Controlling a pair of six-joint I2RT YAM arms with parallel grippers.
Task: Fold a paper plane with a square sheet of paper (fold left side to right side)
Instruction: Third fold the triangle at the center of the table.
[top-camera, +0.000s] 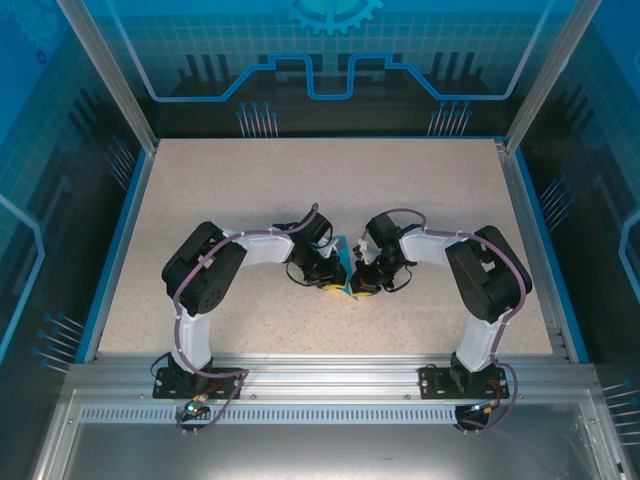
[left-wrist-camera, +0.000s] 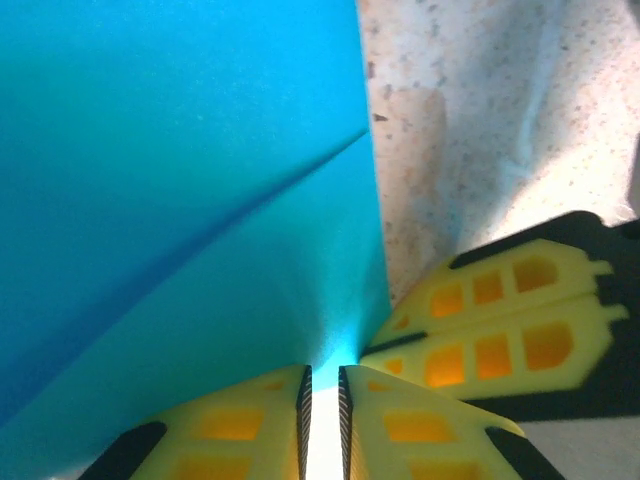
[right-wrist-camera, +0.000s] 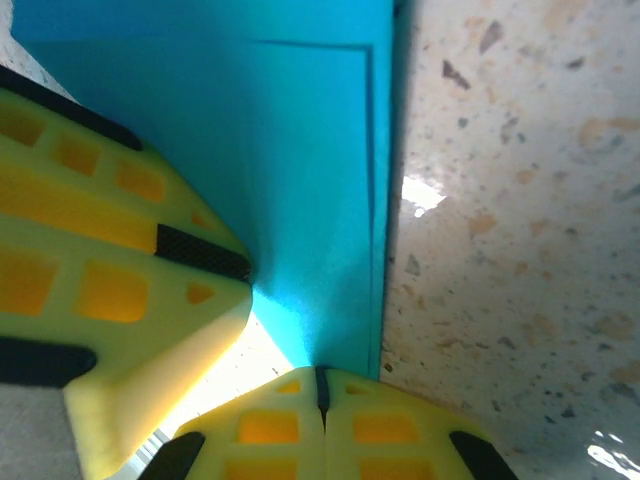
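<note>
- Our two arms, the left arm (top-camera: 205, 272) and the right arm (top-camera: 490, 275), reach in from the near edge of the table (top-camera: 250, 190). They bend toward each other, so the left gripper (top-camera: 331, 283) and the right gripper (top-camera: 360, 288) meet tip to tip.
- The sheet of paper (top-camera: 345, 266) is between those two tips. From above we see it as a narrow bright blue sliver. It is about midway between the table's left and right edges, and nearer the near edge than the far one.
- In the left wrist view the sheet is a broad blue face with one dark crease. The crease slants from the lower left up to the sheet's straight right edge, and the speckled table shows beyond that edge.
- There the left gripper's yellow fingers (left-wrist-camera: 235, 430) stand almost together, with a thin bright slit between them. The sheet's lower end runs down to that slit. We cannot tell whether the fingers actually pinch it.
- In the right wrist view the right gripper's fingers (right-wrist-camera: 390, 430) are pressed flat together with no gap. The sheet's lower corner runs into their seam, so we read this gripper as clenched on the sheet.
- The same view shows a second layer on the sheet, a flap with straight edges lying just inside its right edge.
- The two grippers sit just beside each other at the sheet's lower end. In the left wrist view, the right gripper's tip touches the sheet's right edge.
</note>
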